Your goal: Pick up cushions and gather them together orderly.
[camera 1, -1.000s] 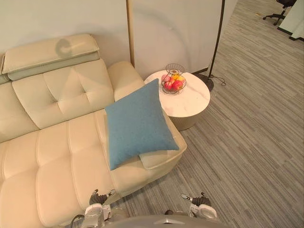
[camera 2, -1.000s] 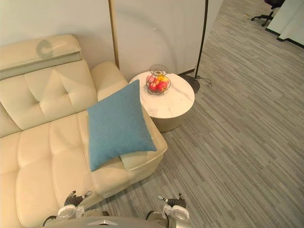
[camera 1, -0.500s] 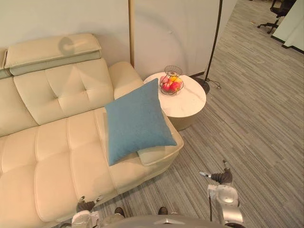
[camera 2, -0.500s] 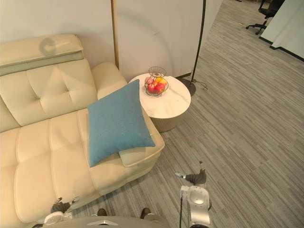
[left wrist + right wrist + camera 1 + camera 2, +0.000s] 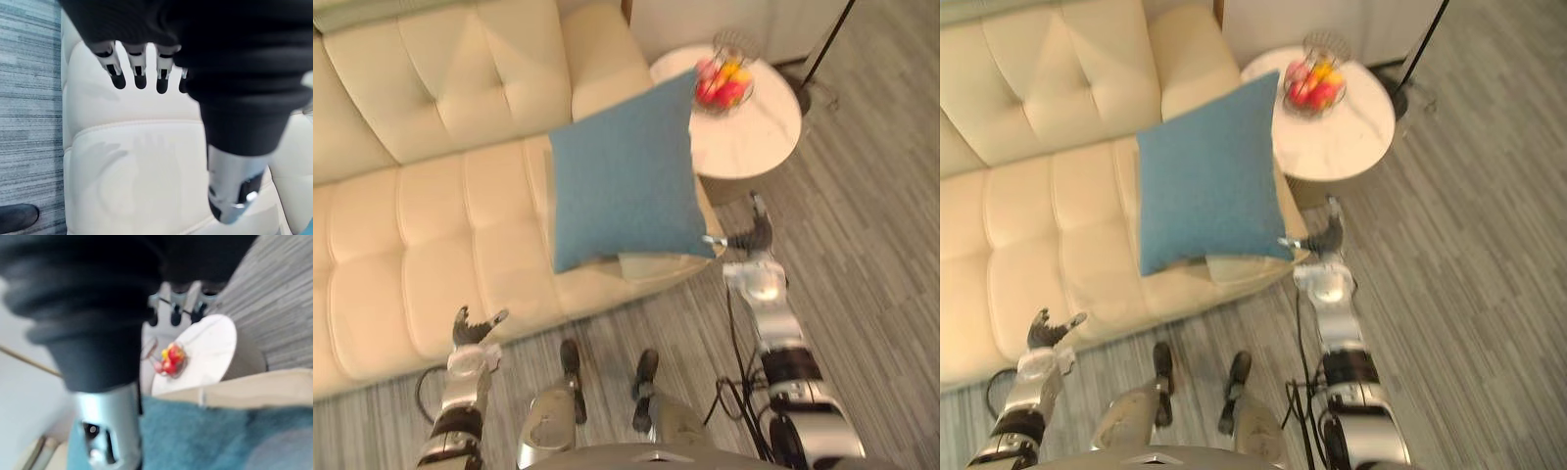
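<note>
Blue cushion (image 5: pixel 626 171) leans at the sofa (image 5: pixel 431 225) end by the armrest, its lower edge on top of a flat cream cushion (image 5: pixel 656 264) that sits at the front edge of the seat. Right hand (image 5: pixel 752 238) is up just beside the blue cushion's lower corner, fingers straight, thumb spread apart, nothing held; can't tell if the thumb touches the fabric. Left hand (image 5: pixel 470 335) is low by the sofa front, well apart from both cushions, fingers spread and empty.

Risks as I judge them:
- Right hand is lined up on one corner only. A pinch there likely leaves the soft cushion dangling and twisting, and it may slip out.
- Pulling the blue cushion outward could drag the cream cushion with it. That one is already at the seat edge, so it may slide to the floor.
- Round side table (image 5: pixel 759 122) with the fruit basket (image 5: pixel 726 80) is close behind the cushion. A wide swing of the right arm or of the lifted cushion could tip the basket.
- Left hand is too far off to support, so any lift now is one-handed.
</note>
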You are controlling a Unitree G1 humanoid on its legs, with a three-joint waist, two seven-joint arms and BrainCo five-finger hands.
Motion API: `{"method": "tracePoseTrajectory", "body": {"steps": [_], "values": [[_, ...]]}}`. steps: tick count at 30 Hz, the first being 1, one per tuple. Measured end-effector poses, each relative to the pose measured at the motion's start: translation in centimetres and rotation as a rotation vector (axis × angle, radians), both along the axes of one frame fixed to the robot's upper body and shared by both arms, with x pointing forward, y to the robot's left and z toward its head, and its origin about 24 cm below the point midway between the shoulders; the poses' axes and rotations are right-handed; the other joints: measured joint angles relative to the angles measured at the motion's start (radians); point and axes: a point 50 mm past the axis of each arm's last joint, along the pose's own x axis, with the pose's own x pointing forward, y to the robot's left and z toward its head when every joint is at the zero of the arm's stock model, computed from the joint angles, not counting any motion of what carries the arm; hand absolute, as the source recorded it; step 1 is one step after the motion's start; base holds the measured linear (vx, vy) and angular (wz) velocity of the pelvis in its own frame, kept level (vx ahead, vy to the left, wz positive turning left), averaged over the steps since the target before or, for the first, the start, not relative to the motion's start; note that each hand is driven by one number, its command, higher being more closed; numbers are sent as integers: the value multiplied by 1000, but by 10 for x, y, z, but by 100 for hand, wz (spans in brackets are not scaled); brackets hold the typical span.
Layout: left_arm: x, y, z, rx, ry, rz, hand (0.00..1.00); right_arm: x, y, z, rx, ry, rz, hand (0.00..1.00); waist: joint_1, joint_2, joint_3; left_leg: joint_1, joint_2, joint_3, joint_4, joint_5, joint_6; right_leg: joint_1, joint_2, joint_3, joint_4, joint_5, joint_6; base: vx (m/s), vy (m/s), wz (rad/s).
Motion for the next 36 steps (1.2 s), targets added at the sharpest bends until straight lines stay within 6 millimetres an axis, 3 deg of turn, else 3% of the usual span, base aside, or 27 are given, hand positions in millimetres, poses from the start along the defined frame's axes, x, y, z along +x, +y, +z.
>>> {"method": "tracePoseTrajectory", "body": {"steps": [4,8,11,17,20,21,24,36], "values": [[40,-12,31,13,-115,-47,0,23,14,31,-23,-60,22,0,5,3,54,-77,5,-8,42,3,5,-66,-3,-3,23,9,-4,-99,15,4],[89,-24,83,70,-253,-117,0,41,25,56,40,-96,16,0,9,6,124,-155,14,-10,78,10,13,-149,-7,-1,75,8,-7,-85,14,0],[113,-34,115,105,-332,-168,0,46,33,74,65,-135,25,0,2,5,134,-211,19,-7,76,25,14,-222,-11,3,104,8,-8,-80,5,-3],[143,-63,168,126,-462,-259,0,49,59,90,89,-184,71,0,-16,5,137,-289,38,-5,91,35,8,-305,-6,3,129,7,-23,-27,3,-4],[150,-72,184,129,-503,-287,0,47,67,97,102,-207,88,0,-23,5,138,-318,47,-3,92,38,3,-337,1,3,136,6,-29,4,-13,-5],[152,-76,190,124,-517,-297,100,46,69,101,103,-224,97,100,-27,5,138,-330,51,-3,94,39,2,-348,3,3,137,6,-30,12,-14,-4],[157,-88,202,119,-539,-328,100,41,75,109,107,-264,118,100,-35,4,138,-360,64,1,111,38,-1,-372,12,2,138,8,-32,29,-17,-5],[160,-90,235,151,-636,-346,100,26,82,135,212,-407,150,100,-32,4,138,-375,67,29,89,46,-10,-403,12,8,138,9,-36,40,-2,-2]]}}
